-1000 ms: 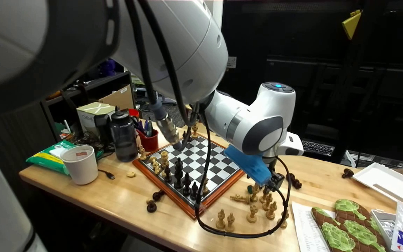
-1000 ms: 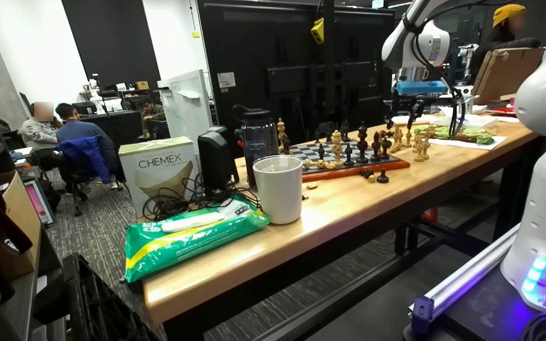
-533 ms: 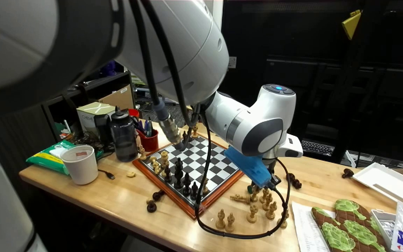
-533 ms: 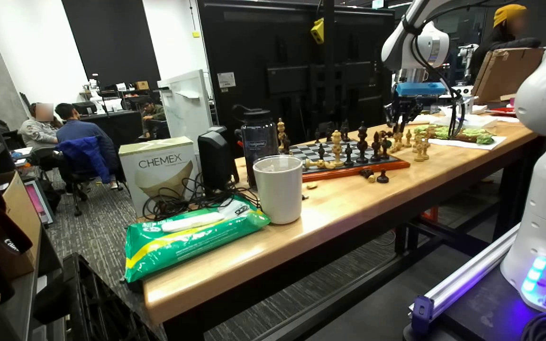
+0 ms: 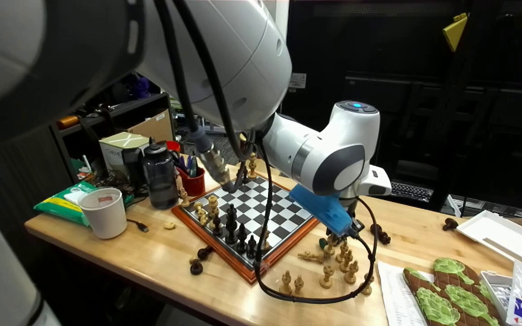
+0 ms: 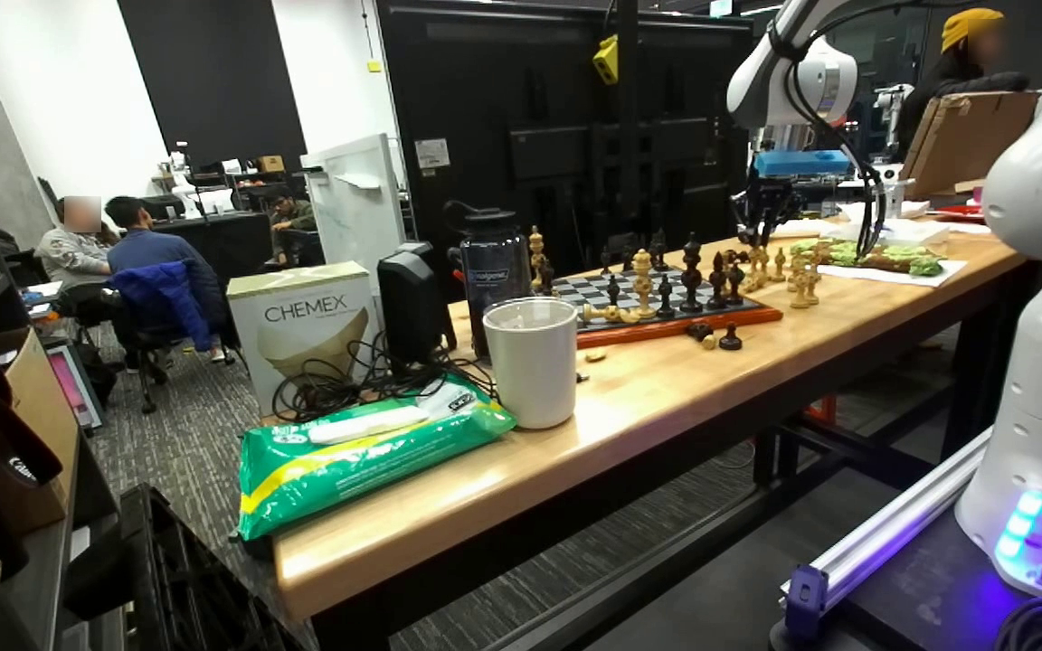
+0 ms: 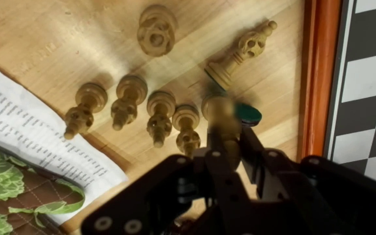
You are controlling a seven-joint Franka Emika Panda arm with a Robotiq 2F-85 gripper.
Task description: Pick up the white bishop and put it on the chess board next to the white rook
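Wrist view: a white chess piece (image 7: 224, 116) is grasped between the jaws near frame centre.
The chess board (image 7: 320, 81) is seen at frame right.

A: What lies near the left corner of the tabletop (image 5: 152, 246)?

B: In both exterior views, the packet (image 5: 61, 201) and cup (image 5: 103, 218); then, rightward, the chess board (image 5: 252, 204), chessmen (image 5: 326, 277) and the oven mitt (image 5: 460, 294).
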